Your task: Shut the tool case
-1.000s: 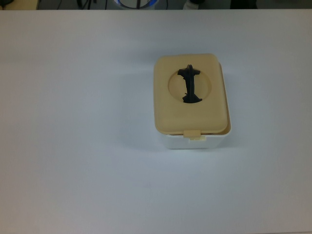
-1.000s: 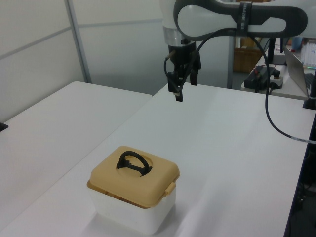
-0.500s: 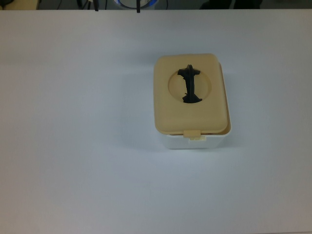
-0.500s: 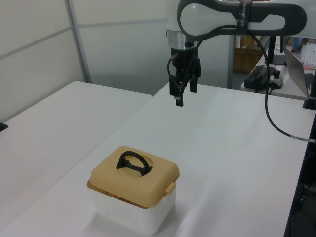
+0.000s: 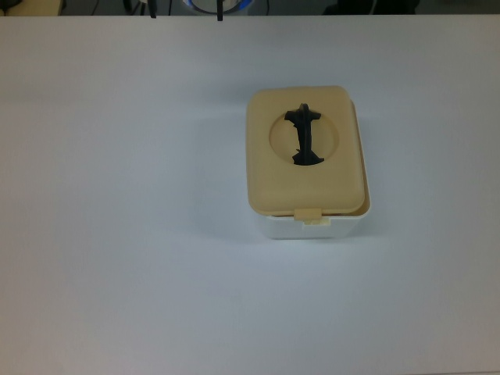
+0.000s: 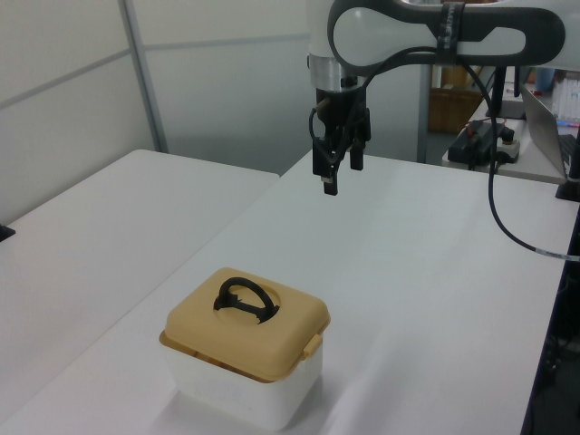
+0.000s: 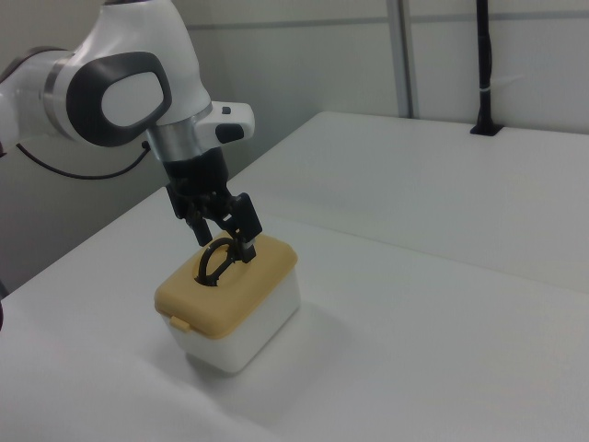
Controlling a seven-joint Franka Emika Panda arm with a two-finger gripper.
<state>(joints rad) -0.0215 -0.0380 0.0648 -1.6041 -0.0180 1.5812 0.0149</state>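
White table [image 6: 435, 272], tool case [image 5: 308, 164] with beige lid [image 6: 246, 322] on, black handle [image 5: 303, 134] upright, gripper [image 6: 335, 177] raised well clear, fingers wide apart, empty

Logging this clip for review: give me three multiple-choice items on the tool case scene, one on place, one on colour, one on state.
1. Where is the tool relative to the tool case?
A. Up in the air, apart from it
B. Pressing on the lid
C. Inside the tub

2. What colour is the lid?
A. Red
B. Beige
C. Green

3. How does the lid sit?
A. Beside the tub on the table
B. Upside down on the tub
C. On the tub, handle up

Answers: 1 A, the left view shows clear space between them. 2 B, the top view shows beige over white. 3 C, the lid covers the tub.
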